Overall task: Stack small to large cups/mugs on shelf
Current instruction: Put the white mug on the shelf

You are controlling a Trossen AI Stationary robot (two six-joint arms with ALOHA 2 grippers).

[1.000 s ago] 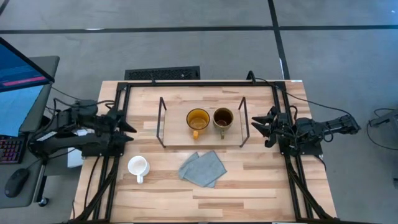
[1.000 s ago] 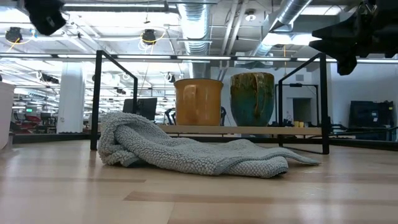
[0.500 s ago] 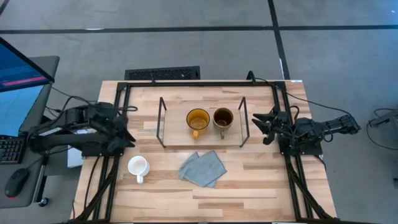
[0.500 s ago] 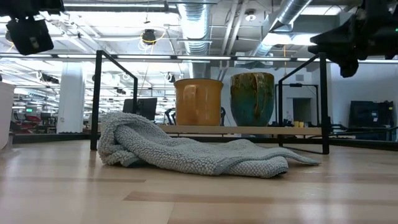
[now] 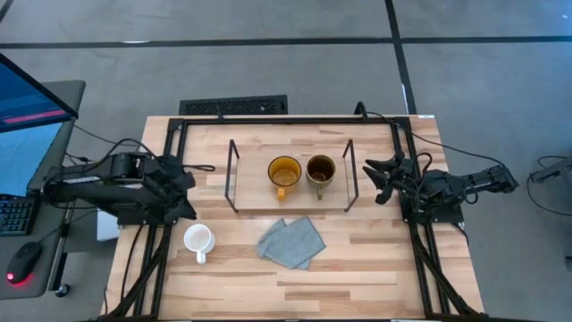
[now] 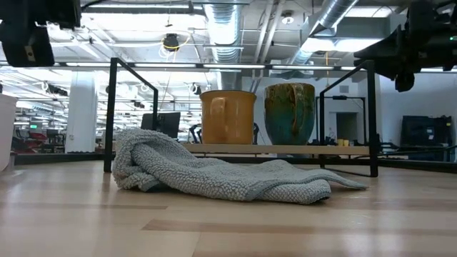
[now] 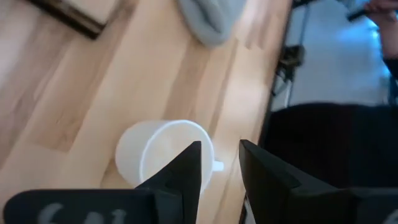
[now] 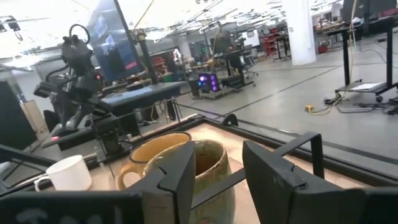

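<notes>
The small white mug (image 5: 197, 240) stands upright on the table, near left; it shows low in the left wrist view (image 7: 158, 155). My left gripper (image 5: 186, 204) hovers just beyond it on the far-left side, open and tilted down, its fingers (image 7: 186, 171) above the rim and handle (image 7: 216, 165). The yellow mug (image 5: 284, 171) and the olive mug (image 5: 321, 169) stand side by side near the middle of the shelf (image 5: 255, 192). My right gripper (image 5: 374, 177) waits open at the shelf's right end, level with the mugs (image 8: 205, 158).
A grey-blue cloth (image 5: 292, 241) lies crumpled on the table in front of the shelf, right of the white mug. The shelf's black wire ends (image 5: 233, 174) rise on both sides. The shelf's left third is bare board.
My left gripper has swung from pointing at the shelf toward the table's near edge, tipping down and sinking over the white mug. My right gripper has turned slightly in place. The mugs and cloth have not moved.
</notes>
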